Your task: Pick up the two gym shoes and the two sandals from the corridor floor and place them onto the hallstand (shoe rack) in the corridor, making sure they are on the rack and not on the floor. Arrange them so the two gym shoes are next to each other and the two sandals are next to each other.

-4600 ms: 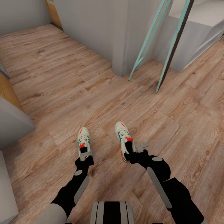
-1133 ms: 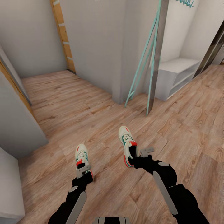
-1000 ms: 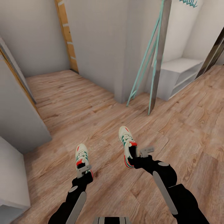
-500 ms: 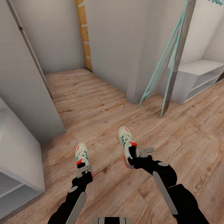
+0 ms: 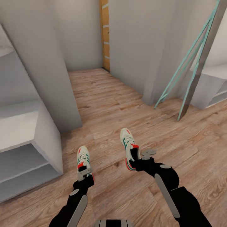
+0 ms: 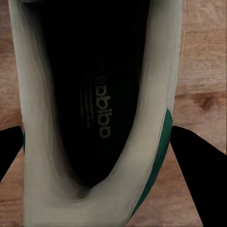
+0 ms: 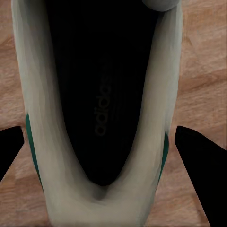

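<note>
Head view. Left gripper (image 5: 84, 172) is clamped on the heel of the left shoe (image 5: 83, 158), lower centre-left of frame; right gripper (image 5: 139, 156) is clamped on the heel collar of the right shoe (image 5: 128, 144), centre of frame. Both shoes hang toe-forward above the floor (image 5: 107, 104), well apart from each other. A white rack (image 5: 22, 126) with a flat top and open shelf levels sits at the left edge; whether it is the hallstand cannot be told from here. A second white unit (image 5: 209, 85) sits at the right edge behind a leaning teal frame (image 5: 186, 67). No sandals in sight.

Left wrist view. The camera looks straight down into the shoe (image 6: 99, 113): dark insole with printed logo, white padded collar, green edge. Dark fingers (image 6: 196, 165) stand on both sides of the heel, pressed against it.

Right wrist view. Same picture: the shoe (image 7: 99, 109) opening, white collar, green trim, a finger (image 7: 201, 161) on either side of the heel, wood planks beyond.

Handling, as judgement. Sneakers look light; upper is soft and will give, heel counter is the stiffest part, so the heel grip is sound. The toe-heavy overhang may let a shoe pivot in the jaws on a quick turn. Set down sole-flat, sides touching.
</note>
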`<state>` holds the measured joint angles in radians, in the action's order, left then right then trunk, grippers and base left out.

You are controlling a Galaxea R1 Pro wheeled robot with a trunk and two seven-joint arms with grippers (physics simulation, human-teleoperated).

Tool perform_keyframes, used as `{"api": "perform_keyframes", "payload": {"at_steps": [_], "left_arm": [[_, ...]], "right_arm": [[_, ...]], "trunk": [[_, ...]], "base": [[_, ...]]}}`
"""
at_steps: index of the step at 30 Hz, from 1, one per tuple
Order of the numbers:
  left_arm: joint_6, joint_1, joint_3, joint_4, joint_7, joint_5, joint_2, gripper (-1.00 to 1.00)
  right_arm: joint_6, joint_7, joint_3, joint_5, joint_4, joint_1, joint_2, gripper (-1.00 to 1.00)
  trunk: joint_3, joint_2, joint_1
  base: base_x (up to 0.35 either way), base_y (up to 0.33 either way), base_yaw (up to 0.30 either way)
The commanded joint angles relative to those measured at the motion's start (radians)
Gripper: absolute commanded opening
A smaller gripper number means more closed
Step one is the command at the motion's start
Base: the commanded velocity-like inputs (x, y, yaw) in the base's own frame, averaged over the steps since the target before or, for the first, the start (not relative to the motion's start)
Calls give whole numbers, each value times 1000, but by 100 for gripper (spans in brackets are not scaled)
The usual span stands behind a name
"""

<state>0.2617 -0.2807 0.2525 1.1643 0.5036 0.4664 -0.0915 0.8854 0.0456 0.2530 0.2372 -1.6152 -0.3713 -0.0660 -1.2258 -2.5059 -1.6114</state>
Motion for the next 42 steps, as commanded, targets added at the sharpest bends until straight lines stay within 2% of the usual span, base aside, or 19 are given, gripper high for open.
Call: {"api": "perform_keyframes", "payload": {"at_steps": [1,9,14,18,26,32,38,42], "left_arm": [[-1,0,0,0,0,-1,0,-100],[-2,0,1,0,0,-2,1,-100],[-1,0,1,1,0,-1,1,-100],[-1,0,1,2,1,0,1,-100],[0,0,1,3,0,0,0,-100],[1,0,1,10,0,-1,5,-100],[2,0,0,17,1,-2,9,-100],[6,0,-1,39,3,-2,11,-100]], "right_arm": [[2,1,0,1,0,0,1,-100],[5,3,1,0,1,0,14,-100],[6,3,3,-25,1,0,22,-100],[6,3,3,-42,1,0,29,-100],[6,3,5,-49,2,0,35,-100],[5,4,43,-52,8,0,35,-100],[5,8,53,-55,13,0,36,-100],[6,39,60,-57,16,0,41,-100]], "trunk": [[0,0,0],[0,0,0],[0,0,0],[0,0,0],[0,0,0],[0,0,0],[0,0,0],[0,0,0]], "base": [[-162,28,280],[-53,9,287],[-55,28,290],[-197,137,291],[-256,184,291],[-185,255,255],[-39,308,54],[-7,318,10]]}}
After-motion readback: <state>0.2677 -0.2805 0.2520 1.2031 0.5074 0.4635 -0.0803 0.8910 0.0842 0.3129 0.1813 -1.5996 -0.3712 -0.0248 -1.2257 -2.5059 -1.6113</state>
